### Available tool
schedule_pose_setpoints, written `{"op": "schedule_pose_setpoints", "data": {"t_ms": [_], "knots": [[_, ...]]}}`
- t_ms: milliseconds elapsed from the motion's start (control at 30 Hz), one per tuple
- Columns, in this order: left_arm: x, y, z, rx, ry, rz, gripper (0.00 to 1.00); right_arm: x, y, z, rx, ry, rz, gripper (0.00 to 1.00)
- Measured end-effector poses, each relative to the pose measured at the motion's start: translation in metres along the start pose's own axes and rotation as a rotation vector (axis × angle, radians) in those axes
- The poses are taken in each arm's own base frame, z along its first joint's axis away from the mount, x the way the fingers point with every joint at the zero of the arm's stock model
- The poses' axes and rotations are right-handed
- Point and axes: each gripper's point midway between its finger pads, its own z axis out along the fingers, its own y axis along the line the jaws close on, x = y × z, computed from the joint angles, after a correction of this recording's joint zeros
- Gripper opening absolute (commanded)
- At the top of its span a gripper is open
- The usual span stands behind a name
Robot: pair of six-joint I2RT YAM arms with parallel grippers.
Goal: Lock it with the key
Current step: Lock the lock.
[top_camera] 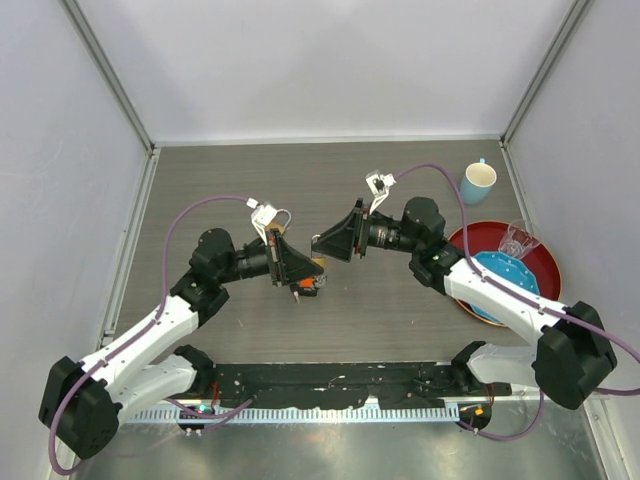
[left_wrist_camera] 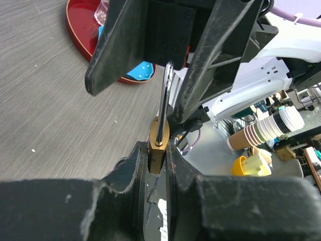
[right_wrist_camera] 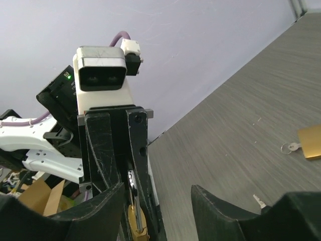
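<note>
From above, the left end effector [top_camera: 297,268] hangs over the middle of the counter [top_camera: 400,310], gripping a brass padlock [top_camera: 316,264]. It is turned to face the right end effector [top_camera: 327,243], which points straight back at it. This looks like a handover: one arm steadies the lock so the other can take it.

In the left wrist view, the left fingers are closed narrowly on the padlock's body. That leaves the steel shackle [left_wrist_camera: 164,95] free, rising toward the other arm. The right jaws stand wide on either side of the shackle; I cannot tell whether they touch it. So much bare shackle shows that it is probably raised and not latched.

In the right wrist view, the right end effector is spread wide and holds nothing. Far to the right, a brass piece [right_wrist_camera: 310,142] with a small ring lies on the counter. It may belong with the key, but I cannot tell. No key shows in the padlock.
</note>
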Motion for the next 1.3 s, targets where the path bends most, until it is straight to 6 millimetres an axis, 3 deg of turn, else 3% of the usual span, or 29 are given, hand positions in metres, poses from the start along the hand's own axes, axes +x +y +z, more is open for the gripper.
{"op": "schedule_pose_setpoints", "data": {"t_ms": [133,300,333,433,600,667,767,800,900,1033,1300], "knots": [[0.000,-0.002,0.000,0.009,0.000,-0.003,0.00,0.005,0.003,0.004,-0.031,0.014,0.017,0.40],[0.000,-0.001,0.001,0.009,0.005,-0.008,0.00,0.002,0.014,0.006,-0.081,0.004,0.009,0.26],[0.001,-0.001,0.001,0.010,0.005,-0.009,0.00,0.001,0.016,0.006,-0.089,0.001,0.007,0.16],[0.001,-0.002,0.001,0.016,0.009,-0.009,0.00,0.001,0.019,0.007,-0.107,0.000,0.003,0.02],[0.002,-0.005,0.000,0.029,0.018,-0.016,0.02,0.002,0.020,0.007,-0.120,0.006,0.002,0.02],[0.002,-0.005,0.000,0.029,0.018,-0.019,0.09,0.002,0.020,0.007,-0.119,0.006,0.002,0.02],[0.003,-0.004,0.000,0.026,0.018,-0.021,0.29,0.002,0.019,0.007,-0.113,0.006,0.003,0.02],[0.003,-0.004,0.000,0.024,0.019,-0.020,0.40,0.002,0.018,0.007,-0.108,0.005,0.004,0.02],[0.004,-0.001,-0.001,0.007,0.022,-0.009,0.56,0.003,0.016,0.007,-0.082,0.003,0.011,0.02],[0.003,-0.001,-0.006,-0.028,0.017,0.014,0.68,0.001,0.016,0.003,-0.050,-0.004,0.005,0.02],[-0.019,-0.020,-0.028,-0.066,-0.104,0.140,0.95,-0.007,0.020,-0.005,-0.012,-0.033,-0.007,0.02]]}}
